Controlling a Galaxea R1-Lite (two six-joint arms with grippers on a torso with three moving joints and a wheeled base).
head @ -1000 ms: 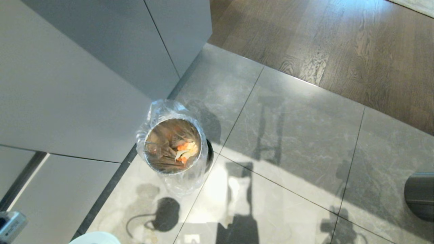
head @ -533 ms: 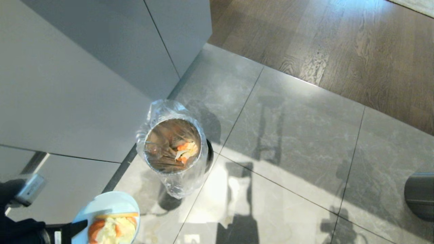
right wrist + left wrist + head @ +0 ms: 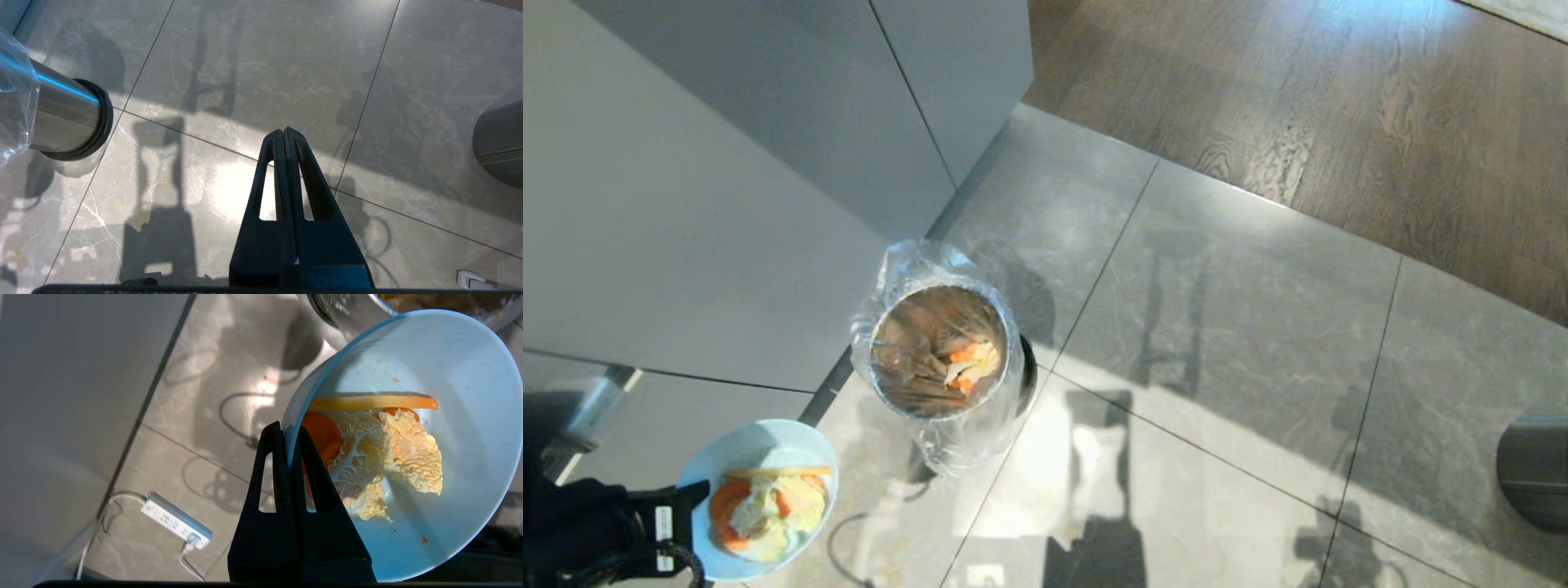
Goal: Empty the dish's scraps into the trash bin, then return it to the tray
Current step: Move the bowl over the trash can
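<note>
left gripper (image 3: 288, 435) – clamped on dish (image 3: 768, 447) rim, low-left of trash bin (image 3: 939, 351) | right gripper (image 3: 284, 136) – closed, empty

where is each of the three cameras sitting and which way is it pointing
Head: on the robot's head, facing down at the floor and trash bin; left gripper shows, pinching the dish.
Left wrist: behind the left fingers, facing the dish with scraps over the floor.
Right wrist: behind the shut right gripper, facing floor tiles.
Shared: head and right wrist both catch the trash bin.
</note>
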